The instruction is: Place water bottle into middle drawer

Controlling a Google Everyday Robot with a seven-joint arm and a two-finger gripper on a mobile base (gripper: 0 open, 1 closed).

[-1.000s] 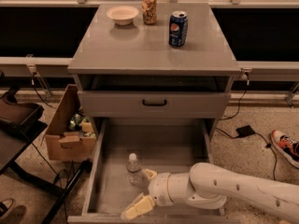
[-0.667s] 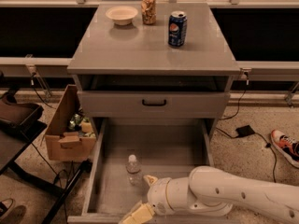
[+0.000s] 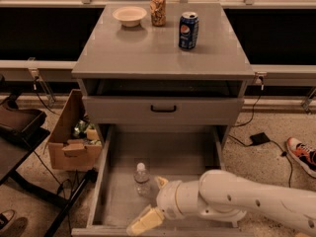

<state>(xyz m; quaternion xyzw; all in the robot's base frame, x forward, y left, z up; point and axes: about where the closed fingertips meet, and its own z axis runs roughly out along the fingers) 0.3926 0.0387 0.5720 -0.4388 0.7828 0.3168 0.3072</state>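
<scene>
The water bottle (image 3: pixel 142 179), small and clear with a white cap, stands upright on the bare grey floor of the open middle drawer (image 3: pixel 173 154), left of centre. My gripper (image 3: pixel 152 202) hangs over the drawer's front part, just right of the bottle and a little nearer the camera. Its two pale yellow fingers are spread apart and hold nothing; one fingertip (image 3: pixel 161 181) is close beside the bottle, the other (image 3: pixel 143 222) is near the drawer's front edge. The white arm (image 3: pixel 232 199) reaches in from the lower right and hides the drawer's right front corner.
On the cabinet top (image 3: pixel 148 48) stand a white bowl (image 3: pixel 130 16), an orange-patterned can (image 3: pixel 158 8) and a blue Pepsi can (image 3: pixel 188 30). A closed drawer front with a black handle (image 3: pixel 163 109) sits above the open drawer. A cardboard box (image 3: pixel 74 135) is on the floor at left; a shoe (image 3: pixel 302 154) is at right.
The gripper has risen a little and is still close beside the bottle. The bottle stands where it was.
</scene>
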